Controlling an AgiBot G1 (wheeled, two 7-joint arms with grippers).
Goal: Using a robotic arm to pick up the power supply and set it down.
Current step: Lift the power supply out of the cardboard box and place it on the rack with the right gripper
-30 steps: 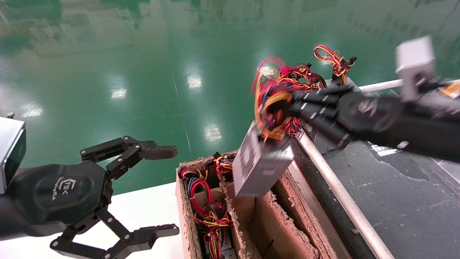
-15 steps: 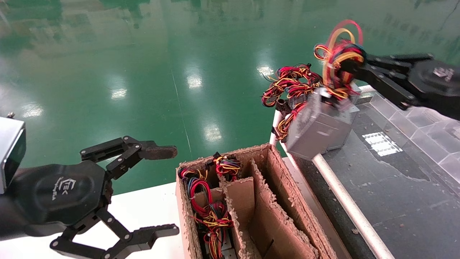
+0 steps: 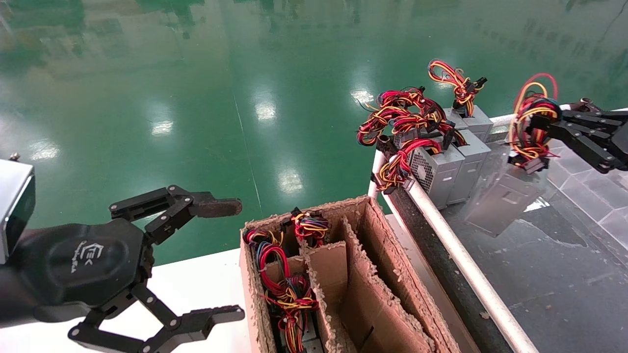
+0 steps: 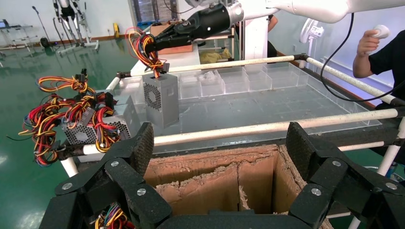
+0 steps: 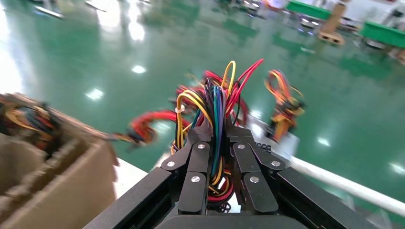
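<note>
head view | right pincer [image 3: 537,117] clamps power supply [image 3: 500,198] wires, box hanging | left pincer [image 3: 230,260] wide, parked

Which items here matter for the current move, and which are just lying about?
In play:
right gripper, shut on the wire bundle
power supply hanging below it

Lying about:
left gripper, open, parked
cardboard box
placed supplies

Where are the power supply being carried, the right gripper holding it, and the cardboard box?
power supply [image 4: 161,98], left wrist view, on its grey side face.
right gripper [image 5: 217,143], right wrist view, between the fingertips clamping the wire bundle.
cardboard box [image 3: 358,279], head view, on an inner divider wall.
</note>
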